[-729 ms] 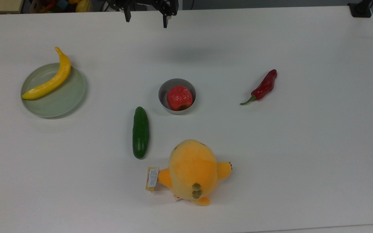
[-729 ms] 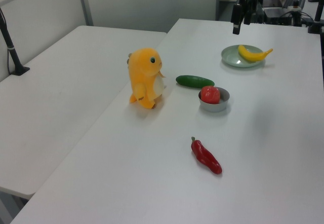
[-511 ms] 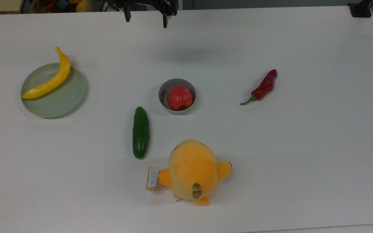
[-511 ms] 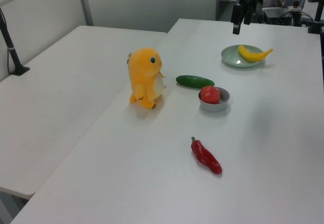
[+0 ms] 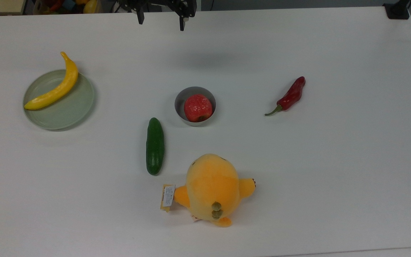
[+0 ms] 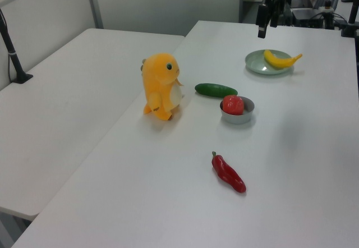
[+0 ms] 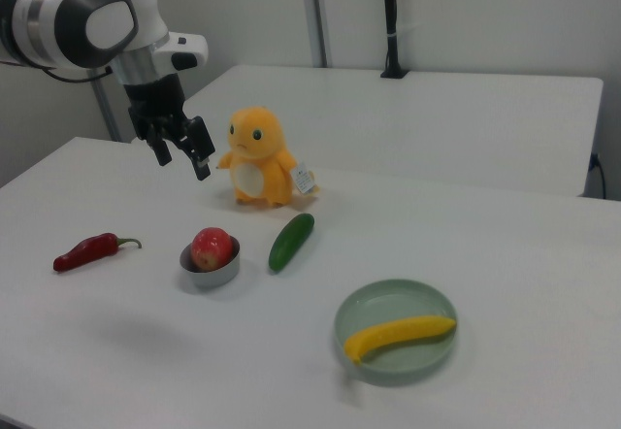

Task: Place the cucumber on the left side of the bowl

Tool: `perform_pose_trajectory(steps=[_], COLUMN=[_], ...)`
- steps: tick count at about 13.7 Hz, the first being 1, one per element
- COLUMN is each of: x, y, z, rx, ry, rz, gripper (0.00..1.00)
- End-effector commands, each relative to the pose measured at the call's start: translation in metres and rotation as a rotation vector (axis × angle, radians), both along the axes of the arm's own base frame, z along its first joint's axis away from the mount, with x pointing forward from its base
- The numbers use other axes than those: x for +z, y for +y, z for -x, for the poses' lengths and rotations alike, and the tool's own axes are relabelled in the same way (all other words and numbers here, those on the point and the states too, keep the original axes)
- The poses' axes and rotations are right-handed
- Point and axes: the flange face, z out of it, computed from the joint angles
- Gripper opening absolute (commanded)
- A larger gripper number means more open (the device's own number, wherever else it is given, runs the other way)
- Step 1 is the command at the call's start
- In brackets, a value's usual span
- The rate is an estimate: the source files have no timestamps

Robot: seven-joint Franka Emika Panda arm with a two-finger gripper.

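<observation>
Gripper [image 5: 161, 22] raised above tabletop [image 5: 334, 160], fingers spread apart, holding nothing; well apart from bowl [image 5: 179, 107], toward top view's upper edge. Bowl holds red apple [image 5: 198, 107]. Cucumber [image 5: 155, 146] flat on tabletop, near bowl, on top view's lower left of it, not touching. Plush toy [image 5: 211, 187] beyond cucumber from bowl, toward top view's lower edge. Chilli [image 5: 289, 96] on top view's right of bowl. Plate [image 5: 73, 109] with banana [image 5: 55, 88] on top view's left of bowl, well apart.
</observation>
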Motion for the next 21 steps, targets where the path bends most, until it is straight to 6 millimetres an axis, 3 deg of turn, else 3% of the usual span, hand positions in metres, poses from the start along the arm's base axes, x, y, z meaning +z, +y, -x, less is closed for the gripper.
perform_pose_trajectory(steps=[1,5,11,14,17,19,21], x=[0.005,0.003,-0.026,-0.03,-0.037,-0.055,-0.069], y=[-0.001,0.005,0.027,0.015,-0.012,-0.033,-0.035], z=[0.001,0.001,-0.003,-0.027,-0.048,-0.071,-0.092], rx=[0.01,0.012,-0.032,0.084,0.147,0.167,0.19], ry=[0.004,-0.006,-0.042,-0.139,-0.18,-0.16,-0.153], rz=[0.016,0.003,-0.04,-0.01,0.014,0.03,0.04], gripper=[1.0,1.0,1.0,1.0,1.0,1.0,1.0])
